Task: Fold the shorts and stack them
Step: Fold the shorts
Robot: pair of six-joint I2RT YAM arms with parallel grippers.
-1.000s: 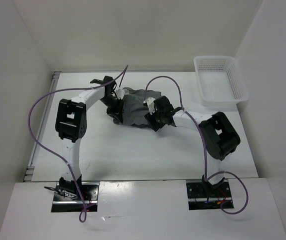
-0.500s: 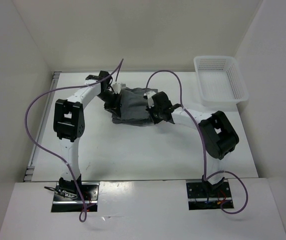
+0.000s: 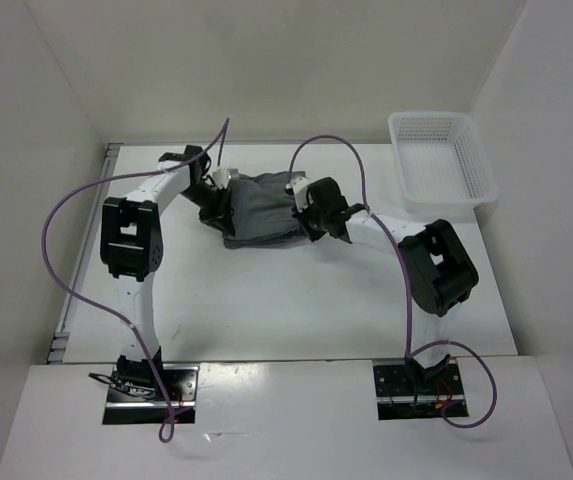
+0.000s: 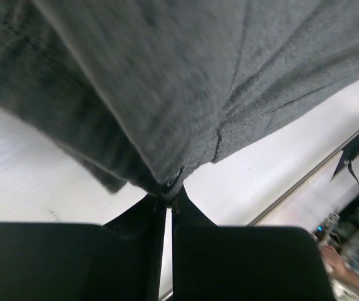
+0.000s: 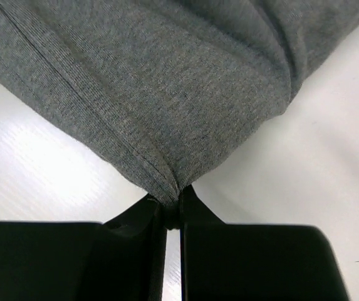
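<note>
The grey shorts (image 3: 258,210) hang stretched between my two grippers above the far middle of the table. My left gripper (image 3: 220,201) is shut on the left edge of the cloth; in the left wrist view the shorts (image 4: 166,81) bunch into the closed jaws of that gripper (image 4: 170,197). My right gripper (image 3: 300,210) is shut on the right edge; in the right wrist view the shorts (image 5: 166,94) pinch to a point between the jaws of the gripper (image 5: 171,210). The lower part of the cloth touches the table.
A white mesh basket (image 3: 478,175) stands at the far right of the white table (image 3: 296,300). Purple cables (image 3: 66,215) loop over both arms. White walls enclose the table on three sides.
Both grippers have moved toward the far side of the table with the shorts between them. The cloth is spread wider and flatter than before.
</note>
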